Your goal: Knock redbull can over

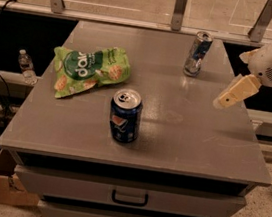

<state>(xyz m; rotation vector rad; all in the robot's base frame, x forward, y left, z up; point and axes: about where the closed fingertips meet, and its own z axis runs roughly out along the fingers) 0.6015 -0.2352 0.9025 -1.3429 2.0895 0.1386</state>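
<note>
The redbull can (197,53) stands upright at the far right of the grey table top (183,132); it is slim, silver and blue, slightly dented. A wider dark blue Pepsi can (125,115) stands upright near the table's front middle. My gripper (235,92) comes in from the right edge on a white arm, hanging above the table's right side, in front of and to the right of the redbull can and apart from it.
A green snack bag (87,69) lies on the left part of the table. The table has drawers (129,196) in front. A plastic bottle (27,66) stands on the floor at the left. A rail with metal posts (179,8) runs behind.
</note>
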